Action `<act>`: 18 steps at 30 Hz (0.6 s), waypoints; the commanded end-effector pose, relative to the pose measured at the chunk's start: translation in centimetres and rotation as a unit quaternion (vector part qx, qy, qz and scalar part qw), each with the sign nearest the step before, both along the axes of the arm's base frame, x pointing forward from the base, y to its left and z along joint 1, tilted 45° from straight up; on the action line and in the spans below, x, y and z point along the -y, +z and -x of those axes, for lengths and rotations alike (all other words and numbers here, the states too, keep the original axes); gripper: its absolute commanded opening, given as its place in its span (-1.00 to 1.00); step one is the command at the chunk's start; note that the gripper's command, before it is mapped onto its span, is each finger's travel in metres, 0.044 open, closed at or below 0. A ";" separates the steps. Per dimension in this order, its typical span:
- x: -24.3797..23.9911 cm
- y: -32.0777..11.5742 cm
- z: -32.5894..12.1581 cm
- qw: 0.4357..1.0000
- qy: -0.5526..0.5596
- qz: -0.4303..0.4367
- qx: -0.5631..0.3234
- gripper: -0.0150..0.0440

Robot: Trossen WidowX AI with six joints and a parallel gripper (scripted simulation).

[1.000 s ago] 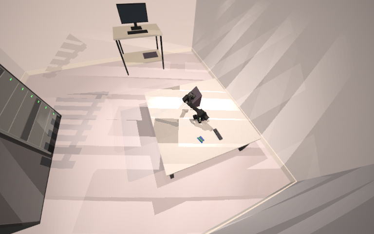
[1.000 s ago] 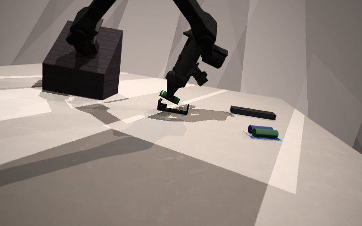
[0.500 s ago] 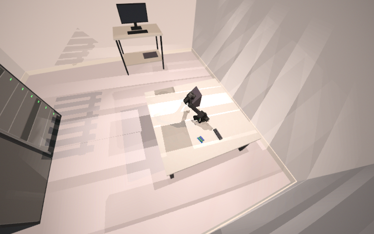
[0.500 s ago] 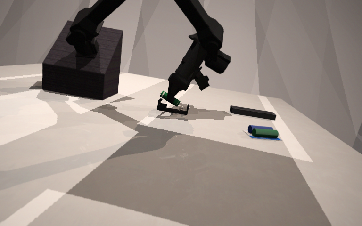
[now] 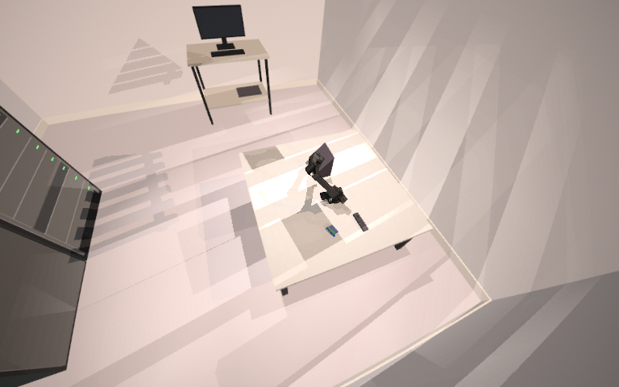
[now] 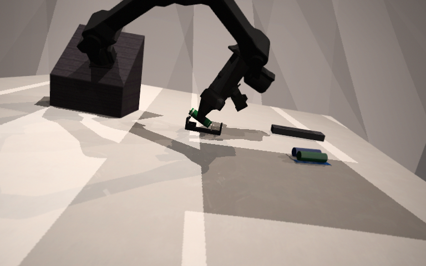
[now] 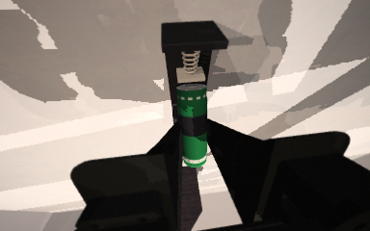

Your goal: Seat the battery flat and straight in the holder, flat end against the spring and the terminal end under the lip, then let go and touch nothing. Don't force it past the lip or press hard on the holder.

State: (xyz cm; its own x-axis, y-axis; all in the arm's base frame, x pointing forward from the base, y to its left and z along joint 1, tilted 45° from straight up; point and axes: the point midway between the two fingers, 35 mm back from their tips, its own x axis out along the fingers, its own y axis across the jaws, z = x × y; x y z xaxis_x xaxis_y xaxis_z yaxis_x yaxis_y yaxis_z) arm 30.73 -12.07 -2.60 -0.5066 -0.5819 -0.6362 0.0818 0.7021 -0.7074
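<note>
Grasps the battery point(image 6: 206, 122) point(image 7: 195, 146) in the gripper point(image 5: 325, 197) point(image 6: 201, 118) point(image 7: 192, 124), tilted over the holder point(image 6: 204, 129) point(image 7: 193, 35), flat end low by the spring point(image 6: 216, 127) point(image 7: 191, 63); should compress gently, then swing the terminal end down clear of the lip point(image 6: 187, 118), ease it under, and release without pressing.
</note>
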 end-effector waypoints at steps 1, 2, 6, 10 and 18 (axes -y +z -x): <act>0.1 -0.1 -0.2 1.000 -0.013 -0.001 -0.006 -0.25; 0.1 -0.1 -0.2 1.000 -0.014 -0.001 -0.008 -0.25; 0.2 -0.2 -0.2 1.000 -0.021 -0.002 -0.014 -0.25; 0.2 -0.2 -0.3 1.000 -0.021 -0.002 -0.015 -0.25; 0.4 -0.3 -0.8 1.000 -0.021 -0.001 -0.015 -0.25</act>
State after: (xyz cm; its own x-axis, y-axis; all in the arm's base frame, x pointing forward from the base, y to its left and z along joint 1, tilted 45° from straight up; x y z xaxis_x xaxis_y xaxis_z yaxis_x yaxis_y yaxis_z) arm 31.17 -12.43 -2.85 -0.5489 -0.5619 -0.6189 0.0822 0.7005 -0.7089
